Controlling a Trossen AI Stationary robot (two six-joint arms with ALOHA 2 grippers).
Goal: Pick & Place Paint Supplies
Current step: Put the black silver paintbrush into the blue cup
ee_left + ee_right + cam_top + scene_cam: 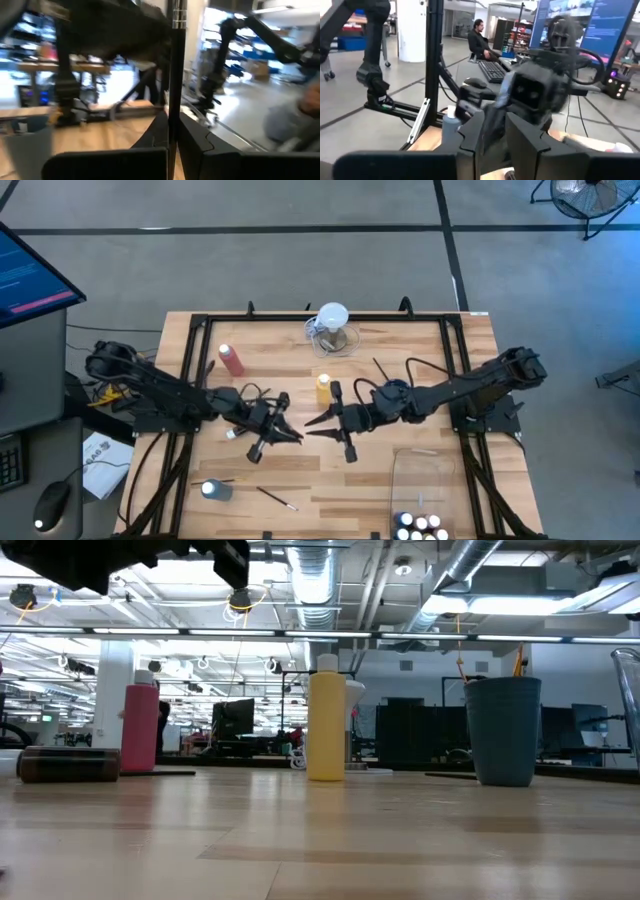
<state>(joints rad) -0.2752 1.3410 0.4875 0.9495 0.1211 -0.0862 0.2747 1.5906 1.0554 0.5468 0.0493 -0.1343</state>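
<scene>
My left gripper (290,433) is over the middle of the table, shut on a thin dark paintbrush (173,75). My right gripper (308,427) faces it, tip to tip, held level. Its fingers (470,137) stand a little apart, and I make out nothing between them. A yellow squeeze bottle (323,388) stands upright just beyond the two grippers. A pink-red bottle (232,360) stands upright at the far left. A blue-grey bottle (215,490) stands upright and another brush (275,498) lies at the near left. My left gripper pinches the paintbrush's dark handle (172,120) between its two fingers. The fingers come at it level and lie across it. The brush stands upright in the hold, its silver ferrule (178,17) above the fingers, clear of the table.
A clear jug with a white round top (332,330) stands at the far middle. A clear bin (425,475) at the near right holds several small white-capped bottles (420,527). A black frame (200,320) runs round the table's edges. Bare wood lies at the near middle.
</scene>
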